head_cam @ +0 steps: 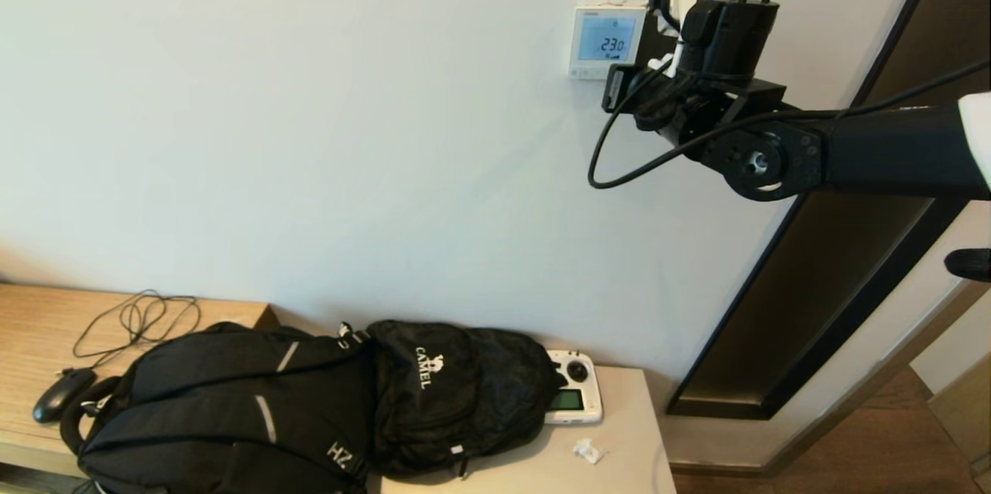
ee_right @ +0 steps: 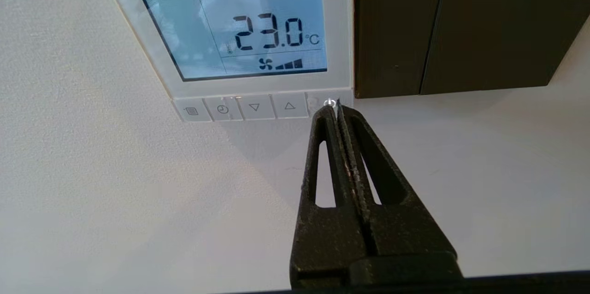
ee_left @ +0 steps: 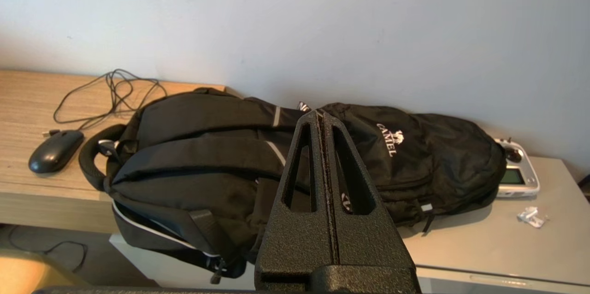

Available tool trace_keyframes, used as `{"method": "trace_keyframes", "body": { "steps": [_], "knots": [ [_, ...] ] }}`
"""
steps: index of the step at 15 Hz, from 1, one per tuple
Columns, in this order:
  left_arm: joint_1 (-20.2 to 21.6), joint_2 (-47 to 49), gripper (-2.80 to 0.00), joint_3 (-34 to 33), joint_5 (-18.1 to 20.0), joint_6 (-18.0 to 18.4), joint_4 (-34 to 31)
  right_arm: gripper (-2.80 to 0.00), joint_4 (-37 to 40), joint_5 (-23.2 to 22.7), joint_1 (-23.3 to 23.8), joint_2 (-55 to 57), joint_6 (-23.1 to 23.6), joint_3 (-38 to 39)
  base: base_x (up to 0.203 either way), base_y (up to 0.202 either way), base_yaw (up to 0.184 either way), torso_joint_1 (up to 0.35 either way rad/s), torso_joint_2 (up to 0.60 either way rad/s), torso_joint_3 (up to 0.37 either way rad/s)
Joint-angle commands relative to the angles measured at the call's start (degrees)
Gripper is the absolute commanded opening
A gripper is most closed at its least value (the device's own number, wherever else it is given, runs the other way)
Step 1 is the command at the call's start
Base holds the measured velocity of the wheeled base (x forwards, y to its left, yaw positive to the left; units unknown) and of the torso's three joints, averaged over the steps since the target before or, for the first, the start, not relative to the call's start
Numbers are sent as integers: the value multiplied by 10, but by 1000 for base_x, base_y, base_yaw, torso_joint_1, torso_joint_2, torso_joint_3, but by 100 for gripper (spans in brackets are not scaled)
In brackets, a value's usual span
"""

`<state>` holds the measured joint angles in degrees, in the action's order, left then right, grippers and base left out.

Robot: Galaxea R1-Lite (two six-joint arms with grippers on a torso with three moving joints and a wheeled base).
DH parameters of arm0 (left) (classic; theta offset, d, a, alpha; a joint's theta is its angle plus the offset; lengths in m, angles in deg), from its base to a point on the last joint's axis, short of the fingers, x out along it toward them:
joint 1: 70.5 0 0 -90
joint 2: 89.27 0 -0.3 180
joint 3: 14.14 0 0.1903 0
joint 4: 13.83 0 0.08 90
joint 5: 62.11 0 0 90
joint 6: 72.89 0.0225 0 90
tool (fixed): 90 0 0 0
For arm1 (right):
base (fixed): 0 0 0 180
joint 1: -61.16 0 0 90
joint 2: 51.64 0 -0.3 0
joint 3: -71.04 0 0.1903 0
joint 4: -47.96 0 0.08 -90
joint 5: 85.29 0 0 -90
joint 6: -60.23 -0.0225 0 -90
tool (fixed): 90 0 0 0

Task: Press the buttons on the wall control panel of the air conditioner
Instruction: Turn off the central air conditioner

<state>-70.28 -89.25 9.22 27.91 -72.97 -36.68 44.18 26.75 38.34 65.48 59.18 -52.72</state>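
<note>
The white square wall control panel (head_cam: 605,41) hangs on the wall, its screen lit blue and reading 23.0. In the right wrist view the panel (ee_right: 249,31) fills the top, with its row of white buttons (ee_right: 253,107) along the bottom edge. My right gripper (ee_right: 333,106) is shut, and its tip rests on the last button of the row, the one with a ring symbol, beside the up-arrow button (ee_right: 289,106). In the head view the right gripper is hidden behind its own wrist (head_cam: 697,68). My left gripper (ee_left: 319,116) is shut and empty, parked above a black backpack (ee_left: 295,155).
A dark glossy plate (ee_right: 461,26) sits right beside the panel. A dark recessed frame (head_cam: 813,269) runs down the wall at the right. Below, a table (head_cam: 619,447) holds the backpack (head_cam: 310,401), a white handheld controller (head_cam: 574,397), a mouse (head_cam: 62,393) and a cable.
</note>
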Motion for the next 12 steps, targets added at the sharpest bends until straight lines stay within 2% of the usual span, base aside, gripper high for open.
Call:
{"method": "trace_keyframes", "body": {
  "steps": [1, 12],
  "knots": [
    [0, -1, -280, 0, 0, 0, 0, -280, -2, 2, 0, 8, 0, -5, 0, 0, 0, 0, 0, 0],
    [0, -1, -280, 0, 0, 0, 0, -280, 2, -1, 5, 20, 1, -16, 0, 0, 0, 0, 0, 0]
  ]
}}
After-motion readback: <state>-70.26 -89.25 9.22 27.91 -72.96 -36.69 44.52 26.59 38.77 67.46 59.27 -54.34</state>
